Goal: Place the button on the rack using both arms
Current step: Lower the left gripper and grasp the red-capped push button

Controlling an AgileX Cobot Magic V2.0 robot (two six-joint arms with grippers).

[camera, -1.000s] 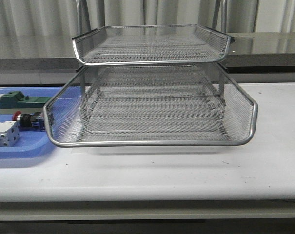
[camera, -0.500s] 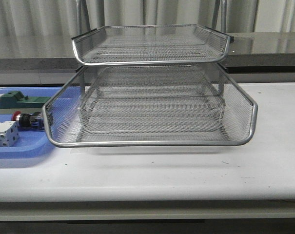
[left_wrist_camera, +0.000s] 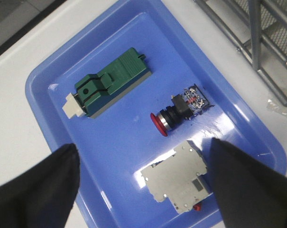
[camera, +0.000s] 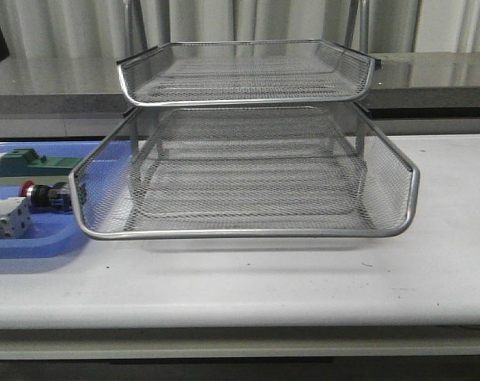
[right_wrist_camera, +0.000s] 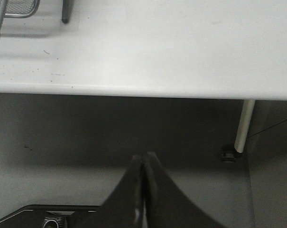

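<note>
Left hand [left_wrist_camera: 143, 190] spread wide above the blue tray [left_wrist_camera: 110, 118]; push-button [left_wrist_camera: 181, 110] lies centre frame, clear of neighbours. Right hand [right_wrist_camera: 144, 190] pinched closed, empty.

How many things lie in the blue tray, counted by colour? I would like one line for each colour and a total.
Green: 1, the green block
Red-headed: 1, the button
Grey-white: 1, the grey block
Total: 3 things in the blue tray

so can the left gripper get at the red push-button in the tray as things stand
Probably yes. The left gripper is open above the blue tray, and the push-button lies uncovered, apart from the green block and the grey block.
</note>
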